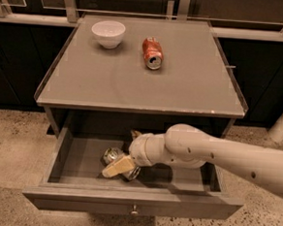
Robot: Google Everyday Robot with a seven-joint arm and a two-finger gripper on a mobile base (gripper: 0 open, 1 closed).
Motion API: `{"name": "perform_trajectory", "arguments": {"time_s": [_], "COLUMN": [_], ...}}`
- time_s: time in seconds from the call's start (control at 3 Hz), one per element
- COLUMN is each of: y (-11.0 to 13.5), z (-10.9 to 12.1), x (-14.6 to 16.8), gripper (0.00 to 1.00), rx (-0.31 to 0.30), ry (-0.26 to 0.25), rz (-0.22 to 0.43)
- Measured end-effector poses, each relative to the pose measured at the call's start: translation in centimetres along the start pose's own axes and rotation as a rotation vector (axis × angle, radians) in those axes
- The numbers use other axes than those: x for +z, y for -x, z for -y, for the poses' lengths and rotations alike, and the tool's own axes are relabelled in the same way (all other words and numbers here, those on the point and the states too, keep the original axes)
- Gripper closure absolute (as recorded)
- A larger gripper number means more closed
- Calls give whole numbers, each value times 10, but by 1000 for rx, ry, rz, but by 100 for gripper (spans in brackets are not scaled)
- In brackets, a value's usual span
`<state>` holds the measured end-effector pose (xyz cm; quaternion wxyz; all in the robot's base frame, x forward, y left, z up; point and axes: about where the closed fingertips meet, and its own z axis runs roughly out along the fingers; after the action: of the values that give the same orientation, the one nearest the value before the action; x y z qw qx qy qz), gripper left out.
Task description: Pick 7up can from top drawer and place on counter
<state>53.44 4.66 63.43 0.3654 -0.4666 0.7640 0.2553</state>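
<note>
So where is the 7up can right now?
In the camera view, the 7up can lies inside the open top drawer, left of its centre, next to the gripper reaching down below the counter.

There are two cans: one silver can (pixel 112 154) touching the one claw (pixel 121 166) inside the single open drawer (pixel 130 204), and one red can (pixel 152 52) well beyond the claw on the surface (pixel 182 84). One white bowl (pixel 108 33) also stands there, beyond the claw.

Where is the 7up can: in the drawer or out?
In. The can lies on the floor of the open drawer, with the gripper at it.
</note>
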Motion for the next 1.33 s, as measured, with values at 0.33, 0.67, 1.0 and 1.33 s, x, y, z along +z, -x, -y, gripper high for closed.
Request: {"name": "perform_trajectory", "arguments": {"time_s": [0.33,0.67,1.0,1.33], "y": [-4,-19,-45,-57], "z": [-3,-10,-20,-28], "x": [7,7,-3,-5], "gripper": [0,0,18,41], "rx": [5,-2,21,9], "ry": [-51,-135,-223,-230], "rz": [5,-42,-125,-160]}}
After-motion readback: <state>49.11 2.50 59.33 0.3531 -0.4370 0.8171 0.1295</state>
